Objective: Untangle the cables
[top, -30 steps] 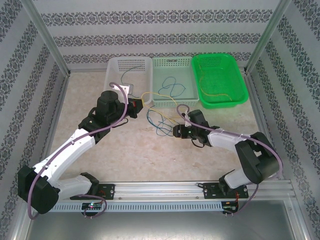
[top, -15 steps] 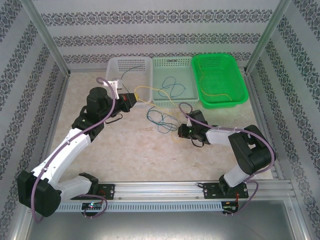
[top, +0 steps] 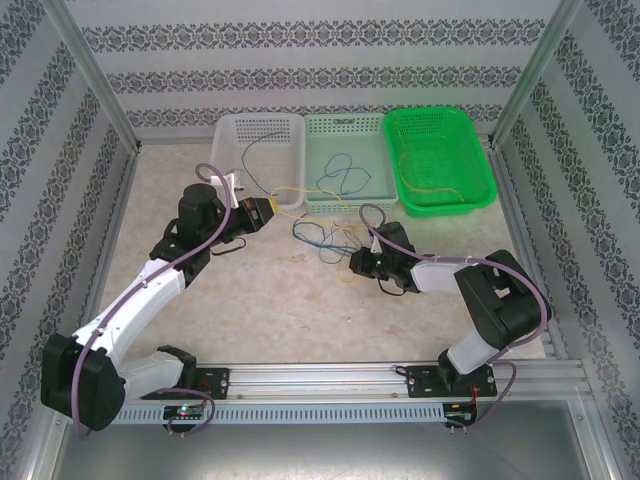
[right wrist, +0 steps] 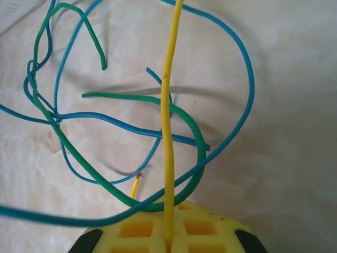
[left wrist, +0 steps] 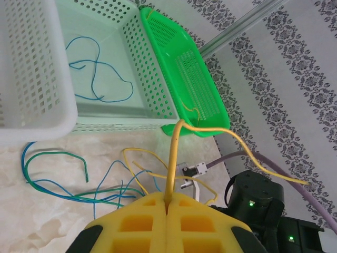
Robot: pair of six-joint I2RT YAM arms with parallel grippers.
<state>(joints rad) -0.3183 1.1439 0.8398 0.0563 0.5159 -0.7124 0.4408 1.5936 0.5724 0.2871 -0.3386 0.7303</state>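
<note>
- Left hand and right hand each pinch the yellow cable shut.
- One blue strand lies in the middle basket.
- The blue-green tangle on the bench is not yet sorted.

Bright, even, diffuse light, soft grey shadows thrown beneath the cables onto the pale worktop, the right hand blurred at close range, overhead view rendered sharp
</note>
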